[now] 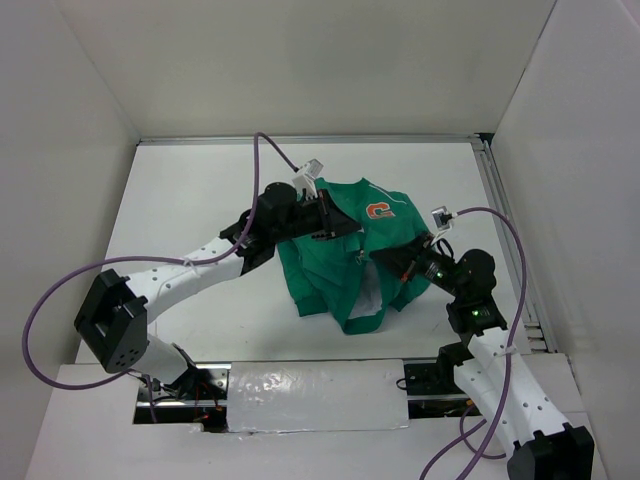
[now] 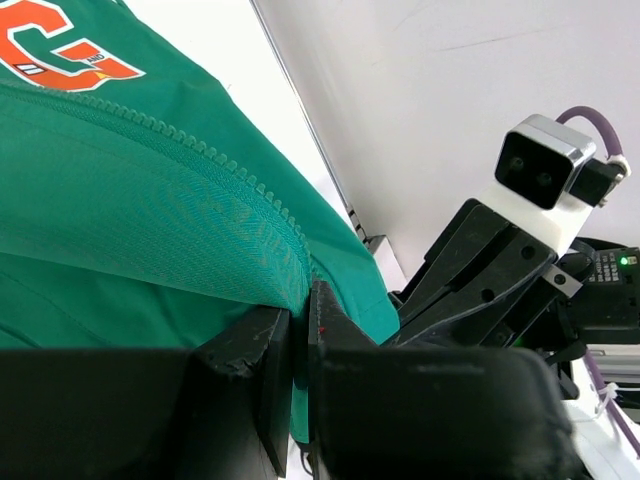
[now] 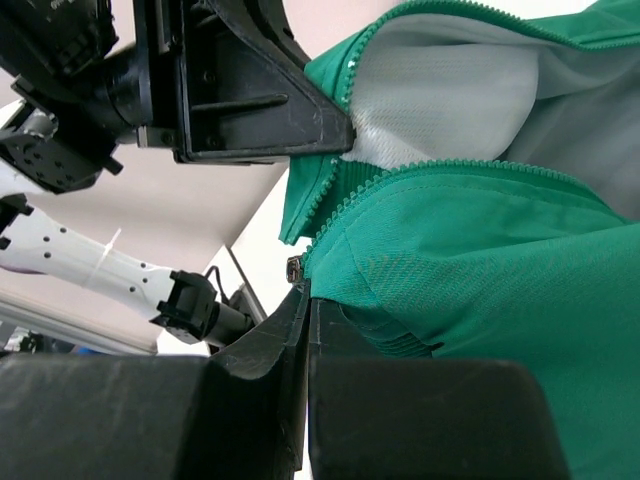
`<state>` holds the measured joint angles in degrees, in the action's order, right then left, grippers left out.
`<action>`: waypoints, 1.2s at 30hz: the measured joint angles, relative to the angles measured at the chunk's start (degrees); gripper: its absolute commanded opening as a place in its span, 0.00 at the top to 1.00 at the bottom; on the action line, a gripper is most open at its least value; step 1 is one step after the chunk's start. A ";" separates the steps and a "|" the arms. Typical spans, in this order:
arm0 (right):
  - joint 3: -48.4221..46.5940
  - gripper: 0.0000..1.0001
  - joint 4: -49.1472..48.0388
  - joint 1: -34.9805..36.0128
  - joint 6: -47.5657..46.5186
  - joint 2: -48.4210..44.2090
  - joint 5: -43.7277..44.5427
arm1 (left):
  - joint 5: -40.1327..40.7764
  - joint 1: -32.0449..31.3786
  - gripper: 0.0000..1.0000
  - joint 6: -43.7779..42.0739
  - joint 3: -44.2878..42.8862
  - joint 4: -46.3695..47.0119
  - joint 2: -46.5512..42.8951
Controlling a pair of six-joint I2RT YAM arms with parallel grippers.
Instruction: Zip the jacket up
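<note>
The green jacket [image 1: 345,262] lies bunched mid-table, with its orange "G" patch [image 1: 379,210] facing up and pale lining showing at the open front. My left gripper [image 1: 338,226] is shut on a fold of the jacket beside the zipper teeth [image 2: 205,150], and the fabric is pinched between its fingertips [image 2: 303,305]. My right gripper [image 1: 392,263] is shut at the jacket's lower front. In the right wrist view its tips [image 3: 306,295] hold the small metal zipper pull [image 3: 296,268], below the parted teeth and the grey-white lining [image 3: 440,100].
White walls enclose the table on three sides. A metal rail [image 1: 508,240] runs along the right edge. The two grippers are close together over the jacket. The left gripper [image 3: 240,95] fills the upper left of the right wrist view.
</note>
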<state>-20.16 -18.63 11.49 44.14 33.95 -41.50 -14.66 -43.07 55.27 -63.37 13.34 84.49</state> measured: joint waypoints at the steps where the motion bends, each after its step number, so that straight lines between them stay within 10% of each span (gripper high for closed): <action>1: -0.09 1.00 0.33 0.00 0.02 0.00 0.24 | -0.02 0.00 1.00 -0.07 0.35 0.46 0.00; 36: -2.36 1.00 3.56 0.00 1.44 3.78 -1.84 | 0.48 -0.68 1.00 -4.28 1.27 1.68 -0.37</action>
<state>-22.52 -15.07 11.49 45.58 37.74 -43.33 -14.17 -43.75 50.98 -62.11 15.03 84.12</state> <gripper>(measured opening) 0.009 0.182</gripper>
